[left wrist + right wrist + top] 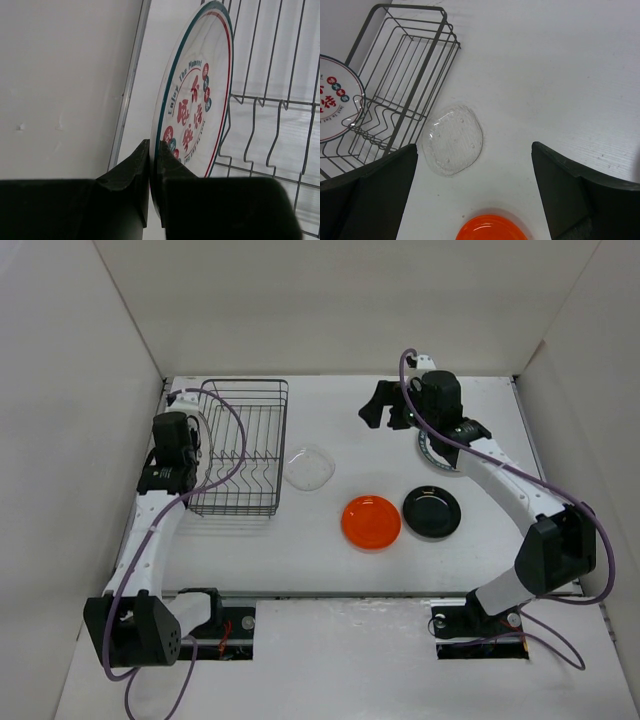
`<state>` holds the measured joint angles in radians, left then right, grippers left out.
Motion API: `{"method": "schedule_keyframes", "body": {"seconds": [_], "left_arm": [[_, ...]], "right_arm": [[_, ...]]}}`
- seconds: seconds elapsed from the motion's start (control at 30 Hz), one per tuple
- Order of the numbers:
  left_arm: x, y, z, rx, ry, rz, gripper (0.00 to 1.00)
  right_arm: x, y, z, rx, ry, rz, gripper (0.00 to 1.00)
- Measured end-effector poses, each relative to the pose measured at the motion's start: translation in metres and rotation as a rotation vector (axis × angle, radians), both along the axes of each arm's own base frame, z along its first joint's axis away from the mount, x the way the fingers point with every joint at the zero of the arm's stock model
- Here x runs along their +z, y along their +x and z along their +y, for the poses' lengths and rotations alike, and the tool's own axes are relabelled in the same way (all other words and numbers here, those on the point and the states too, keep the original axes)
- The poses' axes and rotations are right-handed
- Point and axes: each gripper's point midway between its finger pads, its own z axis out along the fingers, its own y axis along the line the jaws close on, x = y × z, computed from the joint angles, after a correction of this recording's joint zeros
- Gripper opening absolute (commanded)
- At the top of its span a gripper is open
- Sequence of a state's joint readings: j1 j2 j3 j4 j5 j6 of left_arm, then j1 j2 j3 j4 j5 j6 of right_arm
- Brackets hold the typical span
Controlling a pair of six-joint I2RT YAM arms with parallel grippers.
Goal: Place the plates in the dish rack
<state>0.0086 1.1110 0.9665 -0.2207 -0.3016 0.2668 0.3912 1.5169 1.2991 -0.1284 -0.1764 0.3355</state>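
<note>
Slotting the first plate: left gripper [154, 150] is pinched on the rim of the white plate with red characters [197, 95], upright at the 9 o'clock edge of the dish rack [284, 440]. Can't tell if it's seated between dividers. Right gripper [474, 147] is spread wide and empty at table 1 o'clock, above the green-rimmed plate [430, 452]. Clear plate [310, 467] sits just off the rack's 4 o'clock. Orange plate [371, 521] and black plate [432, 511] lie flat toward 5 o'clock. Next, likely: lower the edge into a divider gap, keep it vertical, release.
</note>
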Motion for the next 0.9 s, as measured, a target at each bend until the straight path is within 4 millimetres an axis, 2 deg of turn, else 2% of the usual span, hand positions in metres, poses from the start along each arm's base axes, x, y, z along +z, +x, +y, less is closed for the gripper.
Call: {"method": "schedule_keyframes", "body": {"seconds": [0.07, 0.13, 0.2, 0.27, 0.37, 0.47, 0.5, 0.57, 0.7, 0.9], "left_arm": [[-0.007, 0.0, -0.001, -0.002, -0.009, 0.014, 0.15], [-0.011, 0.0, 0.0, -0.003, -0.016, 0.015, 0.23], [-0.013, 0.0, 0.001, -0.003, -0.024, 0.018, 0.35], [-0.014, 0.001, 0.0, -0.006, -0.034, 0.016, 0.41], [-0.015, 0.002, -0.002, -0.016, -0.044, 0.016, 0.53], [-0.014, 0.002, -0.006, -0.032, -0.057, 0.018, 0.67], [-0.014, 0.002, -0.008, -0.04, -0.064, 0.02, 0.8], [-0.01, 0.002, -0.01, -0.05, -0.077, 0.021, 0.97], [0.017, 0.005, -0.018, -0.082, -0.108, -0.016, 1.0], [0.075, 0.007, -0.029, -0.135, -0.146, -0.129, 1.0]], "right_arm": [[-0.001, 0.0, 0.001, 0.004, 0.0, 0.002, 1.0], [-0.005, 0.002, 0.003, 0.018, -0.004, 0.005, 1.0], [-0.017, 0.005, 0.008, 0.039, -0.013, 0.028, 1.0], [-0.032, 0.011, 0.015, 0.072, -0.023, 0.056, 1.0], [-0.07, 0.022, 0.028, 0.123, -0.041, 0.119, 1.0], [-0.115, 0.023, 0.035, 0.167, -0.058, 0.207, 0.99], [-0.13, 0.022, 0.038, 0.184, -0.062, 0.238, 0.97], [-0.156, 0.019, 0.043, 0.213, -0.067, 0.293, 0.93], [-0.186, 0.01, 0.054, 0.261, -0.071, 0.36, 0.88], [-0.193, 0.002, 0.079, 0.331, -0.05, 0.378, 0.76]]}}
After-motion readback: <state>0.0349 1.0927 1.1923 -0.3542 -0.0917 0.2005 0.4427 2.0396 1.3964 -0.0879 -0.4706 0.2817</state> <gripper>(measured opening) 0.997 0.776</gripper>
